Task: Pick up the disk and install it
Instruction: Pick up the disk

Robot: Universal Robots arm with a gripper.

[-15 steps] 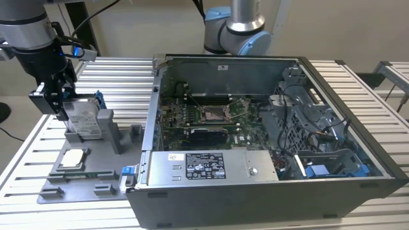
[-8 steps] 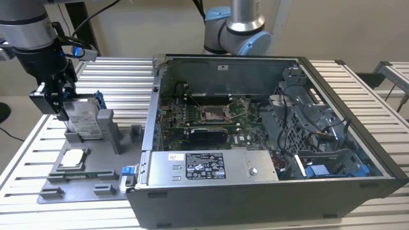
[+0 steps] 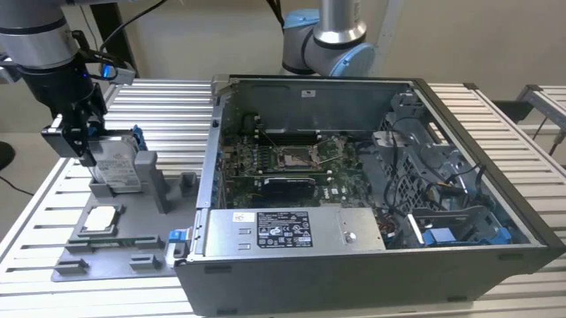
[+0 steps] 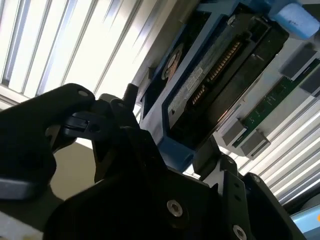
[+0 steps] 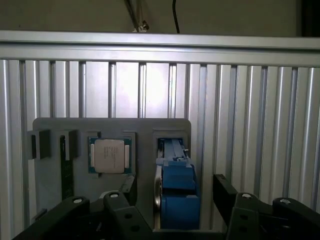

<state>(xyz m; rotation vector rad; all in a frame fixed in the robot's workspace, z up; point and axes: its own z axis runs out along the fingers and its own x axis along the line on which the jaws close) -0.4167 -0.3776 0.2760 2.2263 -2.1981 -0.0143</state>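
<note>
The end effector [image 5: 174, 196], released, is seen straddling the disk [image 5: 175, 170], which is stood on edge inside its gap in the grey holder [image 5: 145, 130]; an off-centre closure could leave it tilted and jammed there.

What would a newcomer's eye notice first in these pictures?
The big open computer case, its green board bare, sits in the middle of the exterior view. At that view's left, the arm's open hand straddles the upright blue-framed disk in a grey holder.

You see a ribbed aluminium table [image 3: 159, 99] carrying an open grey metal computer case [image 3: 354, 278], with a flat grey plastic fixture plate [image 3: 146, 222] just beside it.
</note>
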